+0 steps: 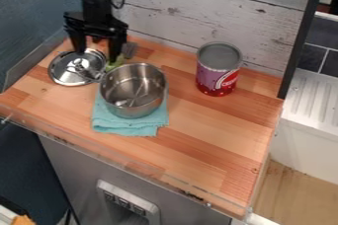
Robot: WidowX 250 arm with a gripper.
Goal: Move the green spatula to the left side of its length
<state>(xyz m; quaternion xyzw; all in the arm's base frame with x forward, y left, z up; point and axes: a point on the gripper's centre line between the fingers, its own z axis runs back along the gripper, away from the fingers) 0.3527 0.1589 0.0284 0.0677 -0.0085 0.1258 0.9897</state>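
Observation:
My gripper [98,53] hangs at the upper left with its two fingers spread apart, over the back of the metal lid. The green spatula [117,62] lies at the back of the counter, just behind the pot; its green part shows beside my right fingertip, next to a grey part. My right finger and the pot hide some of it, and I cannot tell whether the finger touches it.
A steel pot [134,91] stands on a folded teal cloth [129,126] in front of the spatula. The metal lid [66,69] lies left of the pot. A red can [217,73] stands to the right, near the back wall. A transparent rail runs along the wooden counter's front edge.

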